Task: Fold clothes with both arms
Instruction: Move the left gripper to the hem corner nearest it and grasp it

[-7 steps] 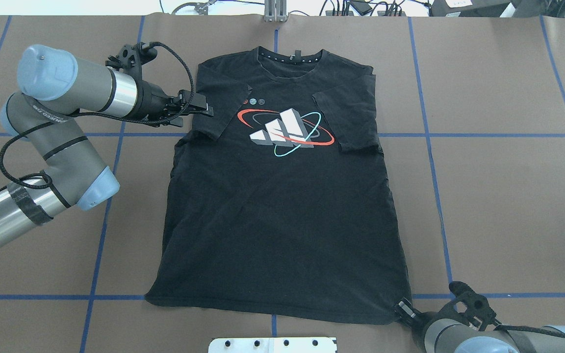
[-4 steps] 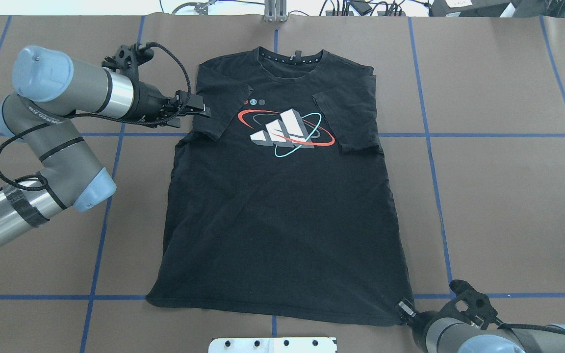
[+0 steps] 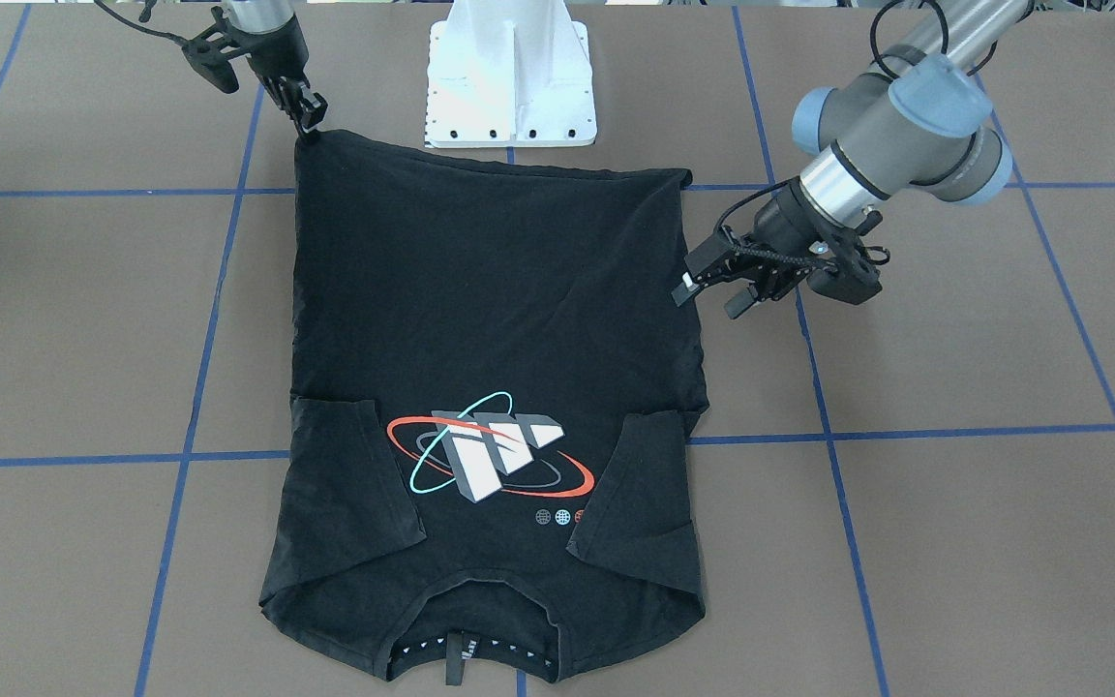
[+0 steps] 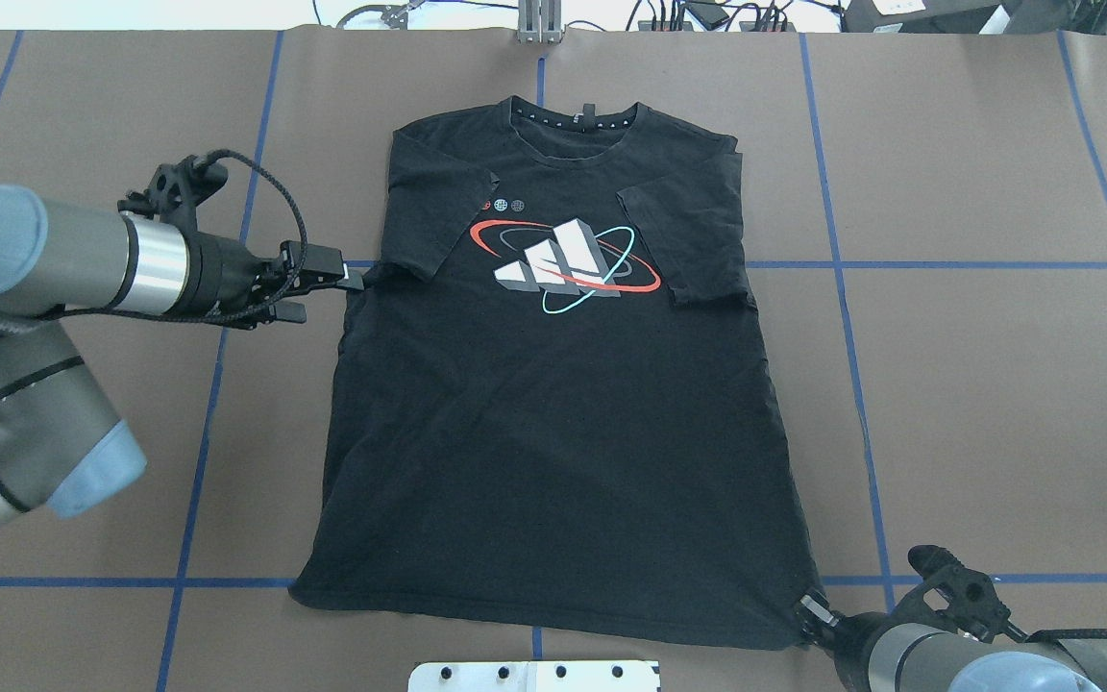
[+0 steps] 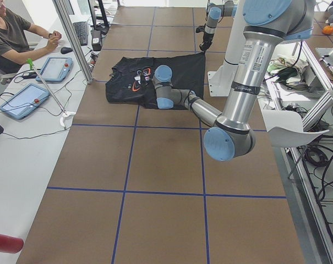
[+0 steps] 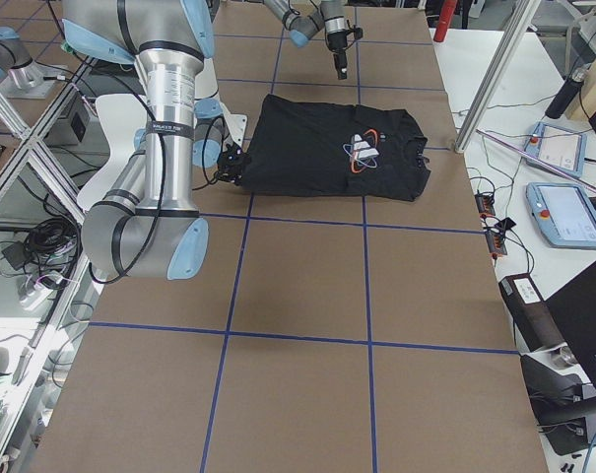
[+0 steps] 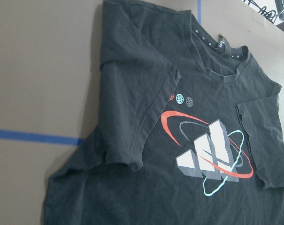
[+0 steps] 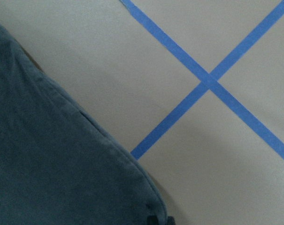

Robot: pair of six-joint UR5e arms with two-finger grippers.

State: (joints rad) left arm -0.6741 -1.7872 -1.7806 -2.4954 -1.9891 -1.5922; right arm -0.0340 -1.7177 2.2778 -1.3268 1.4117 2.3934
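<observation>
Front-facing view: T-shirt (image 3: 490,319) lies flat, print up, on table (image 3: 954,542). Right pincer (image 3: 310,124) is clenched on T-shirt's hem corner. Left pincer (image 3: 708,302) is released, just beside T-shirt's side edge. Overhead: left pincer sits at that edge, close under T-shirt's sleeve.

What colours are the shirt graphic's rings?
Red, teal and dark grey rings; clearest in left wrist view.
</observation>
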